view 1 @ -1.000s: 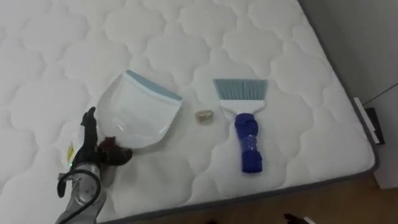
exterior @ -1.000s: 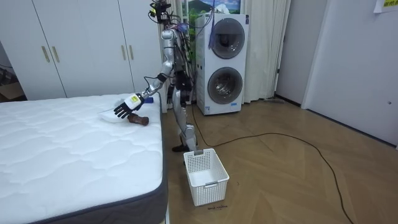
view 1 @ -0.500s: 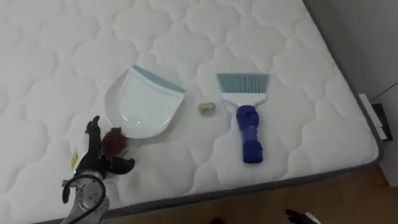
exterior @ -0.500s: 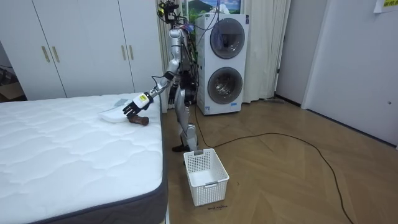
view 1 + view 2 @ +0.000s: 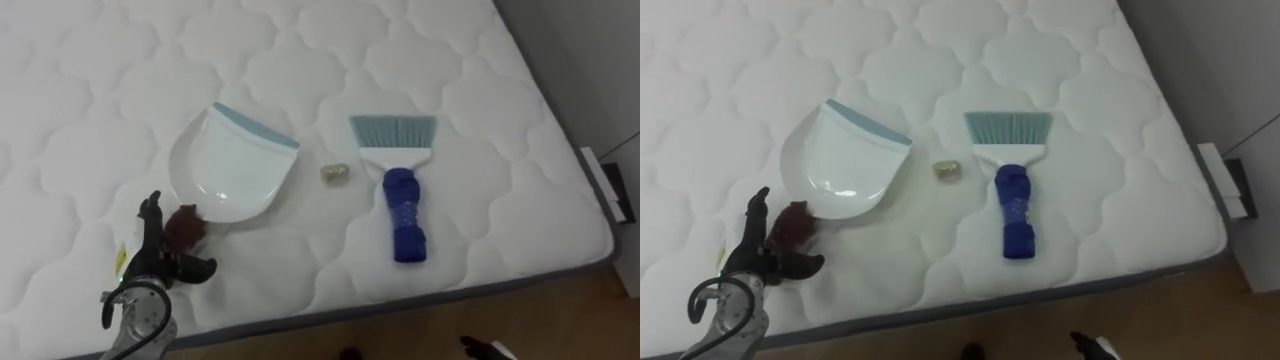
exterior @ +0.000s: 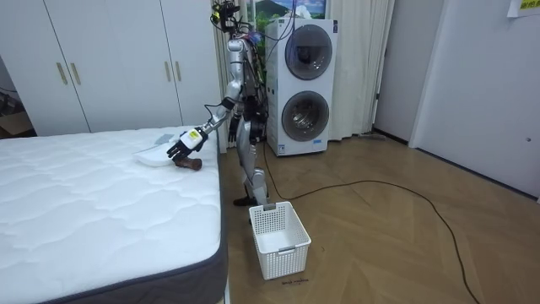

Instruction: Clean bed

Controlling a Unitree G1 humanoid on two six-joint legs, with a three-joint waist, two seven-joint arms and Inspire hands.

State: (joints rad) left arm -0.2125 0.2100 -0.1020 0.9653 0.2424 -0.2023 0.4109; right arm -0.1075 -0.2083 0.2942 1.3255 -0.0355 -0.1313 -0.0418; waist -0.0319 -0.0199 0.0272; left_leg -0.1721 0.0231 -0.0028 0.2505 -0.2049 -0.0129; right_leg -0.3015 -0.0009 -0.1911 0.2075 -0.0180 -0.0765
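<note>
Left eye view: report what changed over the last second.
The left hand drew back slightly from the dustpan's dark red handle toward the bed's edge, open; the robot leaned less over the bed. Dustpan, brush and the small scrap stayed put; the picture's shift is the camera's.

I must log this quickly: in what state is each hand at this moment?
Left hand: open, fingers spread beside the dark handle of the dustpan.
Right hand: cannot be told.

Quilted cloth mattress; glossy plastic dustpan; bristled brush.
</note>
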